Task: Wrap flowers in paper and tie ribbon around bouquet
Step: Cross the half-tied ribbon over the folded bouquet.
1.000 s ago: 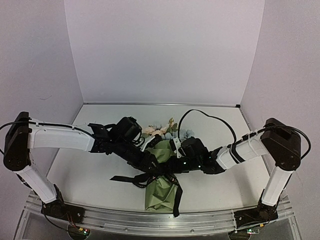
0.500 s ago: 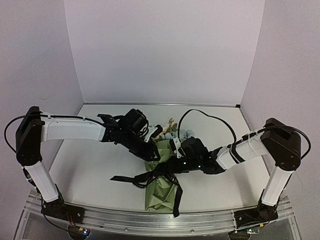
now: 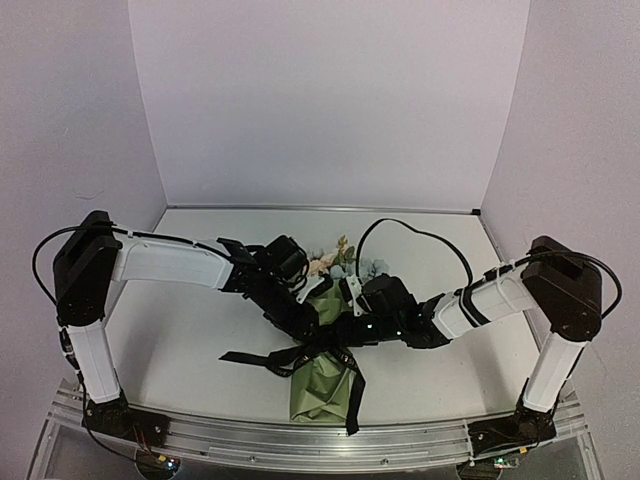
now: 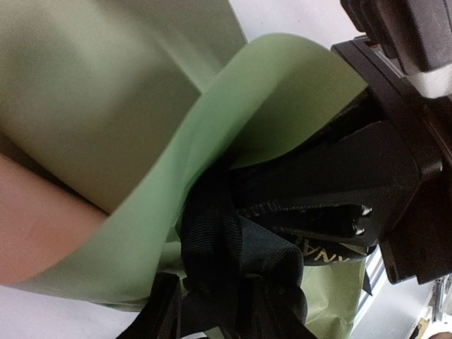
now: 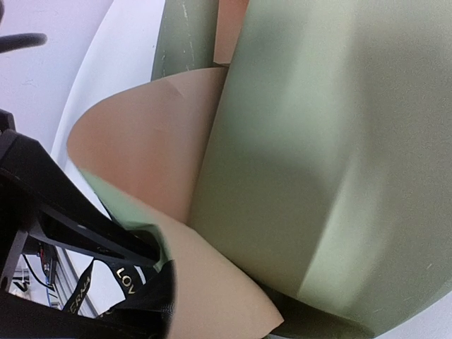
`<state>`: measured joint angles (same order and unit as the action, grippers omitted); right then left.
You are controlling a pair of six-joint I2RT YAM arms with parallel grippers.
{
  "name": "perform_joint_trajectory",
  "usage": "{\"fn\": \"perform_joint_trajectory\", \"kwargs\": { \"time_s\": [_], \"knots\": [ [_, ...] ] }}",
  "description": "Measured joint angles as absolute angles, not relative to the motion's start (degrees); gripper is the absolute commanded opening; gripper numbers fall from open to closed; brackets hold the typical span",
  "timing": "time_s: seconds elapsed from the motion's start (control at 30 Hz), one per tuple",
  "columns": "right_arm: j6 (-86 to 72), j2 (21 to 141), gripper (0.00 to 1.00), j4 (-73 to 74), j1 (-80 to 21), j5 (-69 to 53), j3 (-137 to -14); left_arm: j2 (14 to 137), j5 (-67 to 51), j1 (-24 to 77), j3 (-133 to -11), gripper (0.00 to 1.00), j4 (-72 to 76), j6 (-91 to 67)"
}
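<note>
The bouquet is laid at the middle of the worktop, close to the near edge. Its narrow end is pointed at that edge and its flowers are turned toward the far wall. Both grippers are met over its waist, where the ribbon is gathered. The left gripper is brought in from the left, its jaws closed only partway on the bunched wad of ribbon, which is seen in the left wrist view to fill the gap between them. The right gripper is set just beside it from the right, with its jaws fully shut. Whether a strand of ribbon is pinched there cannot be told, though a strand is seen lying along them. The paper is rolled into a loose cone, olive-green outside. Its tan-brown inner face is shown where an edge curls open in the right wrist view. The ribbon is black with small pale lettering. One tail is spread out to the left across the worktop, and another is trailed down the cone to the near edge. The blooms are seen as pale pink and cream, with a touch of light blue, and are partly hidden behind the left arm.
</note>
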<state>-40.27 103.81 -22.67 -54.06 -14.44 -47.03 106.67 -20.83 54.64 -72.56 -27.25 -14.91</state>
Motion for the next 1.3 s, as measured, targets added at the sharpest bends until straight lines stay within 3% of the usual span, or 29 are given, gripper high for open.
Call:
{"fn": "perform_joint_trajectory", "kwargs": {
  "time_s": [0.17, 0.37, 1.3],
  "knots": [
    [-40.27, 103.81, 0.0, -22.72, -54.06, -14.41, -47.03, 107.47, -20.84, 54.82, -74.13, 0.13, -27.42, -14.88],
    [-40.27, 103.8, 0.0, -22.96, -54.06, -14.41, -46.87, 107.61, -20.62, 55.12, -74.48, 0.01, -26.23, -15.68],
    [-46.52, 100.08, 0.0, -27.63, -54.06, -15.89, -44.45, 103.04, -15.34, 55.18, -72.58, 0.0, -21.15, -21.03]
  ]
}}
